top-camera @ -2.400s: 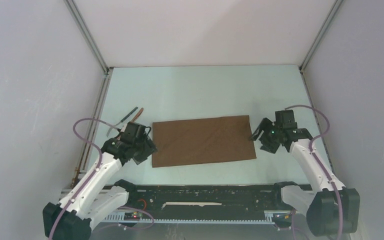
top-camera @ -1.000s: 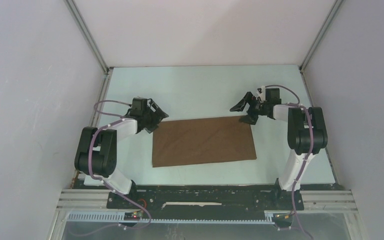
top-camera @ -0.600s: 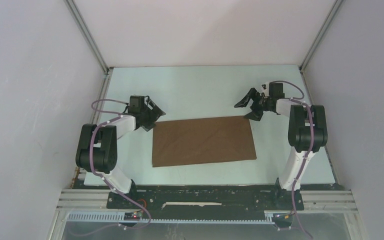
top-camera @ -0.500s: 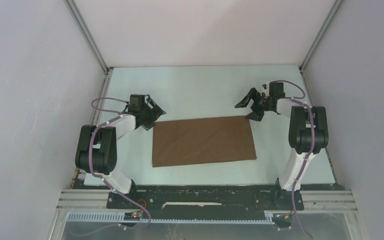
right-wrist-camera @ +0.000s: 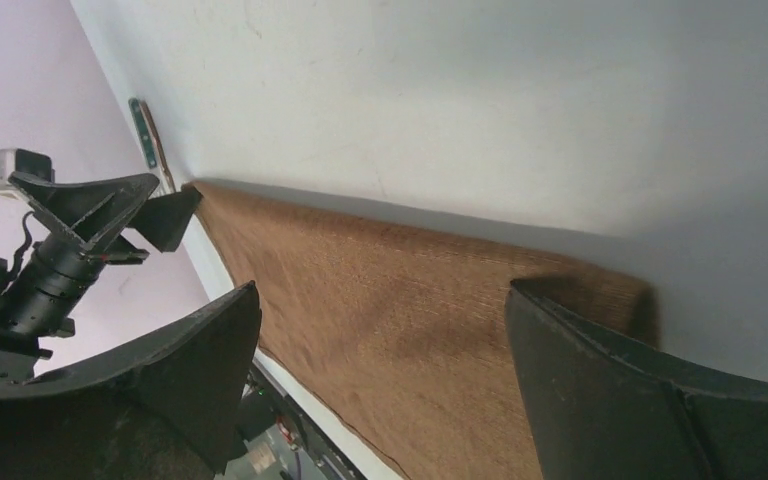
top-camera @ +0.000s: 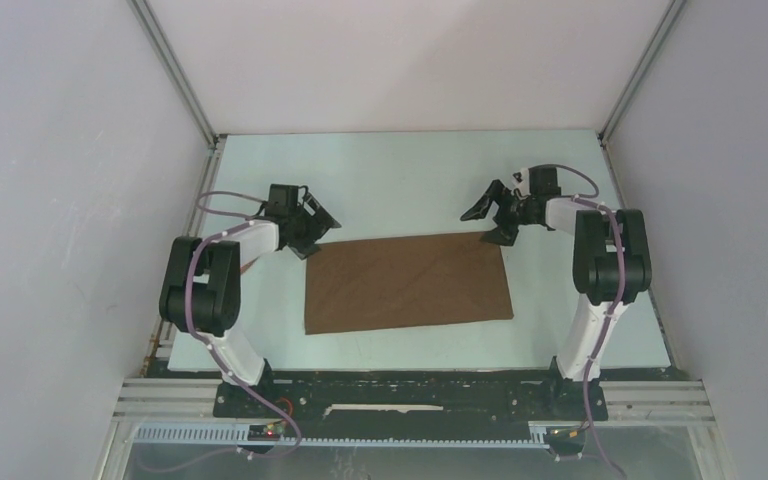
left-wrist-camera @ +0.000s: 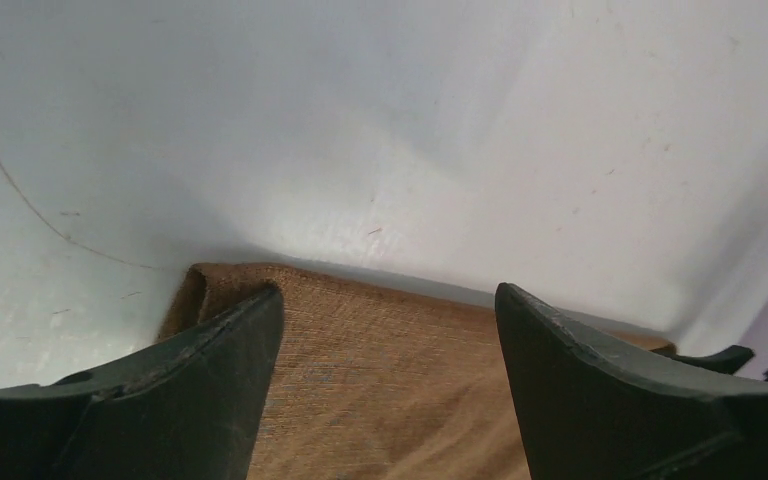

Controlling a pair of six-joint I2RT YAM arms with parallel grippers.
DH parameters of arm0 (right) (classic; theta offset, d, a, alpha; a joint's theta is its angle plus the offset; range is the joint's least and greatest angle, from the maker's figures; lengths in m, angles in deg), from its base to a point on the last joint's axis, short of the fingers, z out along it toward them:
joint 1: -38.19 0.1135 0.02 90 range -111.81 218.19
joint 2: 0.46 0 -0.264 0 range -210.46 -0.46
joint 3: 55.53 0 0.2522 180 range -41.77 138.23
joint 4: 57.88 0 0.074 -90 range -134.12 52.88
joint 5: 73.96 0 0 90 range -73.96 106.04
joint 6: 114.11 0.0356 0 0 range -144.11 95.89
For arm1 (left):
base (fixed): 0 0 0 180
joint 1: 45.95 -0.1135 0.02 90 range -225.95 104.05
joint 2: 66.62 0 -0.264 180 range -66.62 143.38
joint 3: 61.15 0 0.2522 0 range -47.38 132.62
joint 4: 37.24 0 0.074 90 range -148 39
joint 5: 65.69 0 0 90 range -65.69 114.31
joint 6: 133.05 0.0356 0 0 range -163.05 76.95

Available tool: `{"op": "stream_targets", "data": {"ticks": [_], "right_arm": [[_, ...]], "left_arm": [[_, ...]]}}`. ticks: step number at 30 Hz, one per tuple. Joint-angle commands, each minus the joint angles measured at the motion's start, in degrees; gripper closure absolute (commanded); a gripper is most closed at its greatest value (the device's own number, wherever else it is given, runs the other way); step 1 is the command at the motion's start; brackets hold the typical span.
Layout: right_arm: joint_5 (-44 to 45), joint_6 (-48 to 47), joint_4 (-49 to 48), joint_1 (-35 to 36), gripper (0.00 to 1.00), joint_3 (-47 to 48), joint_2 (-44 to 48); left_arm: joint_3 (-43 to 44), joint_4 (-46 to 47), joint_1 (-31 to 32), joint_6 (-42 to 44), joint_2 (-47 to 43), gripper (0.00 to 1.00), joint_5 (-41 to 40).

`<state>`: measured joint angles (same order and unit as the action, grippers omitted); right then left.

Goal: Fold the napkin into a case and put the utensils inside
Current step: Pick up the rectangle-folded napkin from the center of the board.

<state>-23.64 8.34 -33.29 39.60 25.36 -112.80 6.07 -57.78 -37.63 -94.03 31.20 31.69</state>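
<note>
The napkin (top-camera: 407, 283) lies flat in the middle of the desk (top-camera: 410, 175) as a brown rectangle, its long side running left to right. The left tool (top-camera: 312, 236) sits at the napkin's far left corner, fingers spread wide with the far edge between them, grasping nothing. The right tool (top-camera: 487, 224) is likewise spread and empty at the far right corner. The right wrist view shows the utensils (right-wrist-camera: 148, 132) lying on the desk beyond the left corner, near the left tool.
</note>
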Motion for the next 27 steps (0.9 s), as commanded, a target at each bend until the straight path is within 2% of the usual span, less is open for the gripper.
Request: {"op": "stream_targets", "data": {"ticks": [1, 7, 9, 11, 14, 15, 19, 21, 27], "right_arm": [[4.27, -2.74, -0.53, -3.10, 0.00, 0.48, -0.30], [16.03, -6.57, 12.68, -1.62, 0.00, 3.53, 7.26], [17.57, -8.23, 15.08, 2.42, 0.00, 3.38, 10.87], [13.00, -8.45, 14.19, 4.89, 0.00, 1.86, 12.71], [3.51, -5.05, 6.88, 5.02, 0.00, -2.20, 11.67], [1.05, -4.04, 4.80, 4.31, 0.00, -3.02, 10.44], [-3.80, -1.67, -0.68, -0.05, 0.00, -4.34, 5.39], [-2.78, -2.08, 0.46, -2.31, 0.00, -4.30, 3.86], [10.73, -5.79, 6.30, -4.64, 0.00, -4.33, 6.63]], "left_arm": [[2.25, -1.56, -2.02, -0.31, 2.74, 0.12, -1.91], [2.86, -4.72, -1.18, 3.07, -3.53, 0.11, -3.90], [2.25, -4.68, -0.37, 4.12, -6.18, 0.11, -1.71], [0.68, -2.95, 0.68, 3.64, -8.15, 0.11, 3.29], [-3.49, 3.61, 2.18, 0.15, -9.21, 0.11, 9.05], [-4.09, 5.57, 2.42, -0.57, -8.90, 0.06, 9.61], [-3.44, 9.22, 2.09, -2.37, -5.07, 0.00, 10.51], [-3.02, 9.75, 1.47, -3.30, -2.95, 0.00, 9.73], [-3.25, 10.51, -1.15, -4.65, 0.84, 0.00, 7.17]]}}
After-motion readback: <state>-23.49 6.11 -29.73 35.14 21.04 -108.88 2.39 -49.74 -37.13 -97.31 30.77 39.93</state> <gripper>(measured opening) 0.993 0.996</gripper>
